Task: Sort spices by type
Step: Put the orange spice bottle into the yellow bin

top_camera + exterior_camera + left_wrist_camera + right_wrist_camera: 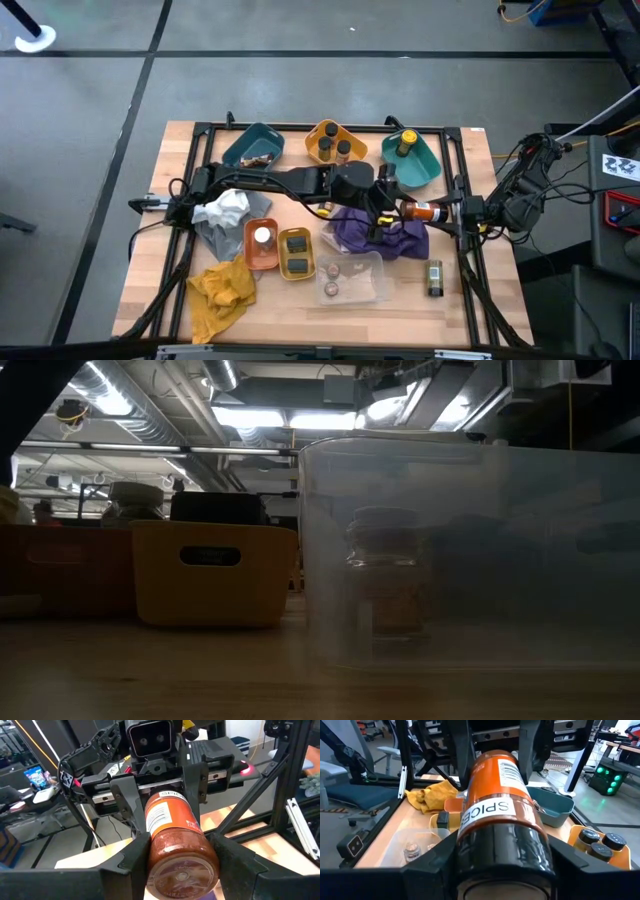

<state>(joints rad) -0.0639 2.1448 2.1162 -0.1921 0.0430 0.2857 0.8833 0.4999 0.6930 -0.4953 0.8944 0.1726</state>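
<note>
An orange spice jar (420, 210) with a black lid and a white label lies level in the air over the purple cloth (385, 238), held between both grippers. My left gripper (182, 862) reaches in from the table's left and is shut on the jar's clear bottom end. From the table's right, my right gripper (500, 865) is shut on the lid end. Other spices sit in trays: three black-lidded jars (335, 148), a yellow-lidded jar (407, 140), a white-lidded jar (263, 237) and dark tins (296, 252). My left gripper pinches the jar's bottom end (150, 870) between its two fingers, one on each side. The fingers come in level from the table's left and lie along the jar. The jar is level and lifted clear of the cloth. My right gripper has the jar's black lid end (470, 855) between its two fingers, one on each side. It comes level from the table's right, fingers along the jar, facing the left gripper.
A clear tub (352, 278) near the front edge holds two small jars; it fills the right half of the low view (470, 550). A loose jar (434, 277) lies at the near right. Grey-white cloth (225, 215) and yellow cloth (222, 288) lie at the left. Teal trays (253, 147) (425, 165) stand at the back.
</note>
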